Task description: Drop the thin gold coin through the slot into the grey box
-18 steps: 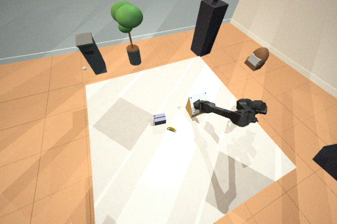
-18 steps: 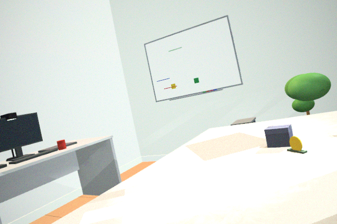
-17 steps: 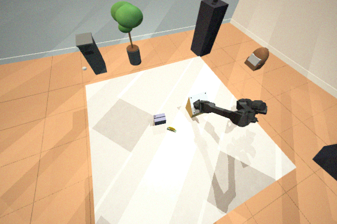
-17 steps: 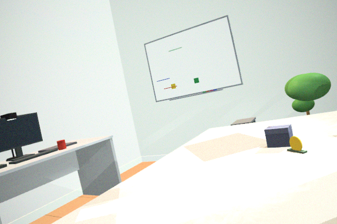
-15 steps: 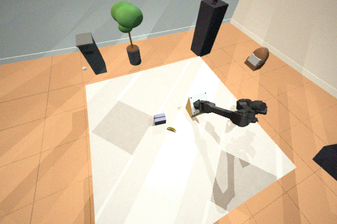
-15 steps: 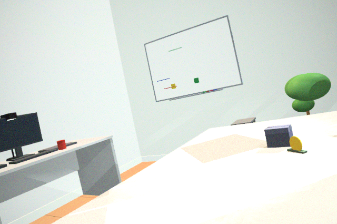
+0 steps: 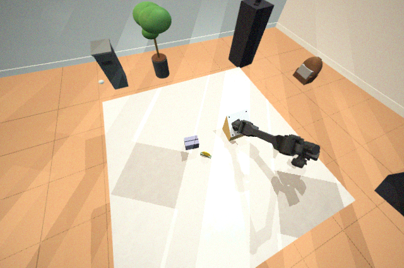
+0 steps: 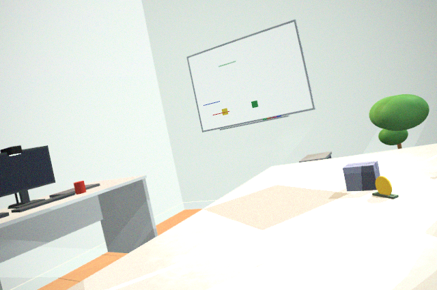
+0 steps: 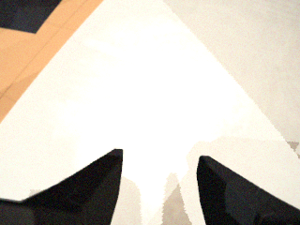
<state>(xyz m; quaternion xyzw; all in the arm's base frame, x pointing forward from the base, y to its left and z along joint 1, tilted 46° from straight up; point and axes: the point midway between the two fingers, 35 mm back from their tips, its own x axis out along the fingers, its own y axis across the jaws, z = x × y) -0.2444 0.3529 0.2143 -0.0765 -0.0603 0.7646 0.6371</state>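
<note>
Wrist view: two dark fingers are seen at the bottom edge, partly closed, a gap left between them and nothing gripped; only bare white table surface (image 9: 155, 94) lies under the gap. Orange floor (image 9: 33, 52) is seen past the table's left edge.

Top view: the gripper (image 7: 298, 161) is held out over the right part of the table, the arm (image 7: 261, 134) reaching back to its base mount (image 7: 233, 125) near the table's middle. The gold coin (image 8: 383, 185) is found standing on edge in its dark-green holder (image 8: 385, 195), just beside the grey box (image 8: 360, 175) and well apart from the gripper. The slot in the box lid cannot be made out clearly. Wide bare table is seen between arm and coin, and toward the near edge.

No brand or label is legible on arm, box or coin.

Farther off: a potted tree (image 7: 153, 30), a tall dark column (image 7: 249, 31), a grey desk (image 8: 80, 205) with monitor (image 8: 26, 170) and red cup (image 8: 79, 187). On the wall whiteboard (image 8: 250, 75) only coloured lines and two small squares are seen; no readable writing.
</note>
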